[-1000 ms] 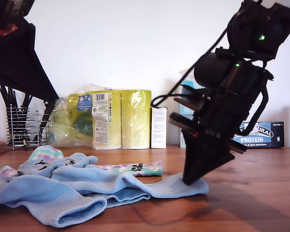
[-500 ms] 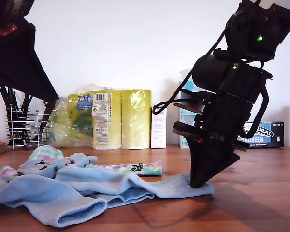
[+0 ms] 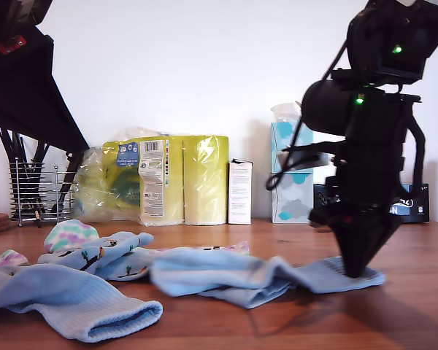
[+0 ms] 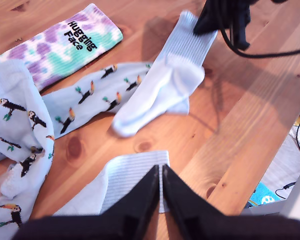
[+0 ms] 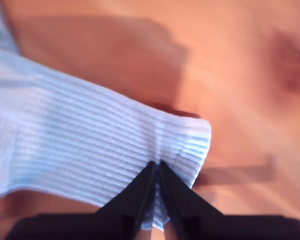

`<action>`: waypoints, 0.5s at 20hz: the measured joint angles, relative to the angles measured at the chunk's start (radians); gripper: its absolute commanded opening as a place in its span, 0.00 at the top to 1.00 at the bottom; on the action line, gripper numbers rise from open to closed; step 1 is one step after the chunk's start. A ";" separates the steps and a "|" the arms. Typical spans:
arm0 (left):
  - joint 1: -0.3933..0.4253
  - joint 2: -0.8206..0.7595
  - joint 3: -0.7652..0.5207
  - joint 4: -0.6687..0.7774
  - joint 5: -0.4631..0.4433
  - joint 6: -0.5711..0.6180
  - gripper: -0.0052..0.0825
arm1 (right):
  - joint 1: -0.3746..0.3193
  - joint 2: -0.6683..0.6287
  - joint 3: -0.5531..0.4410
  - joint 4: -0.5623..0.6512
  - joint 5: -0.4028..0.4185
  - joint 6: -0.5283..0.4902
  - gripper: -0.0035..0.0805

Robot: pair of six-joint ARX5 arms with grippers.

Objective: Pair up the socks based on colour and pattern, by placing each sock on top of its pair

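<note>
Socks lie spread over the wooden counter (image 3: 409,306). At the exterior view's left, a ribbed light-blue sock (image 3: 66,302) lies by two toucan-print socks (image 4: 87,97) and a tie-dye sock (image 4: 65,42) lettered "Hugging Face". The first tool (image 4: 159,182) hangs above that ribbed sock's cuff with its jaws narrowed almost together, gripping nothing. Toward the exterior view's right, the second tool (image 5: 156,172) points down, pinched on the cuff of a second light-blue sock (image 3: 277,273), which trails from it toward the pile.

Low tabletop camera (plus two downward wrist cameras)
</note>
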 measured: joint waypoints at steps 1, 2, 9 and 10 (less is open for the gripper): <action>0.000 0.000 0.000 0.000 0.000 0.000 0.96 | -0.010 0.000 0.000 0.000 0.011 -0.001 0.97; 0.000 0.000 0.000 0.000 0.000 0.000 0.96 | -0.014 0.000 0.002 -0.008 0.014 0.000 0.97; 0.000 0.000 0.000 0.000 0.000 0.000 0.96 | 0.020 -0.040 0.102 -0.138 -0.060 0.026 0.97; 0.000 0.000 0.000 0.000 0.000 0.001 0.96 | 0.037 -0.069 0.119 -0.148 -0.083 0.025 0.94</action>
